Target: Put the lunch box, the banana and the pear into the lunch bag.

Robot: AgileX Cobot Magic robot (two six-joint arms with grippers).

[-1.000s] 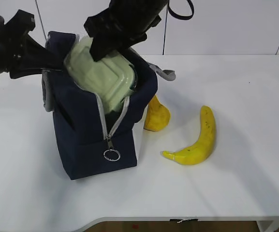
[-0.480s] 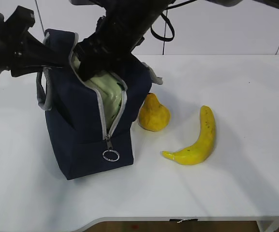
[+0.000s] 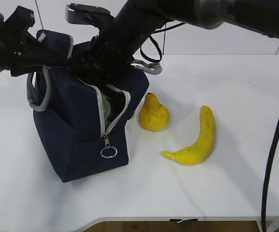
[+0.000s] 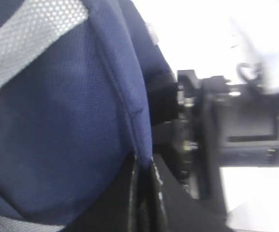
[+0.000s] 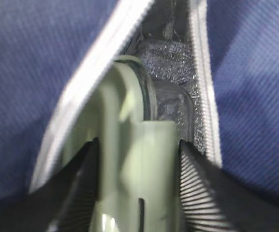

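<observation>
Right now the right end effector (image 5: pixel 138 193) is deep in the open top of the boxy navy-blue fabric lunch bag (image 3: pixel 76 140), its ribbed black fingers (image 5: pixel 199 188) clamped on either side of the pale sage-green-lidded clear lunch box (image 5: pixel 134 169), which sits down between the grey zipper edges against the silvery lining. Over on the left, the left end effector (image 4: pixel 144 203) is pinched tight on the bag's upper rim. Out on the white table (image 3: pixel 226 193), the squat yellow pear (image 3: pixel 153 114) stands just beside the bag and the curved yellow banana (image 3: pixel 197 139) lies near it on the far side.
</observation>
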